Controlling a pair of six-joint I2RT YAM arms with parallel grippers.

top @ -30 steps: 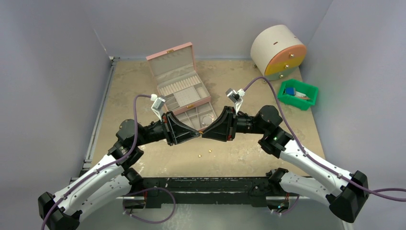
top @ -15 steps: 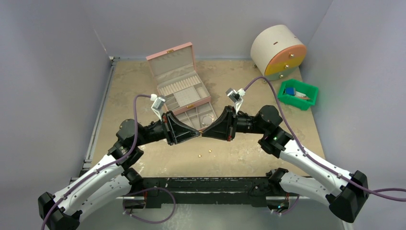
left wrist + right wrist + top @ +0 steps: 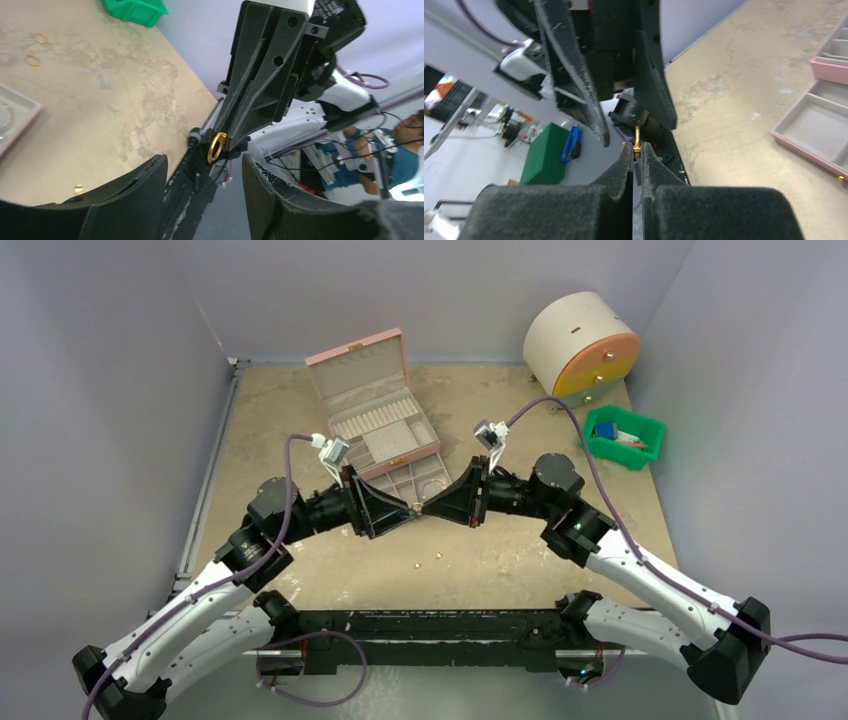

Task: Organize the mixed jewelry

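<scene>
My two grippers meet tip to tip above the table, just in front of the open pink jewelry box (image 3: pixel 385 440). My right gripper (image 3: pixel 636 150) is shut on a small gold ring (image 3: pixel 637 142), which stands upright out of its fingertips. My left gripper (image 3: pixel 204 162) is open, its jaws apart on either side of that gold ring (image 3: pixel 216 146) without touching it. Two more gold rings (image 3: pixel 40 37) lie on the table near the green bin. Tiny gold beads (image 3: pixel 438 557) lie on the table below the grippers. A thin silvery bracelet (image 3: pixel 433 488) sits in a front compartment of the box.
A green bin (image 3: pixel 623 436) with blue items stands at the right. A round drum with an orange and yellow face (image 3: pixel 580 348) is at the back right. Grey walls close in the table on three sides.
My left gripper has opened and let go of the gold ring, which stays in my shut right gripper. Both wrists have shifted slightly toward the box.
</scene>
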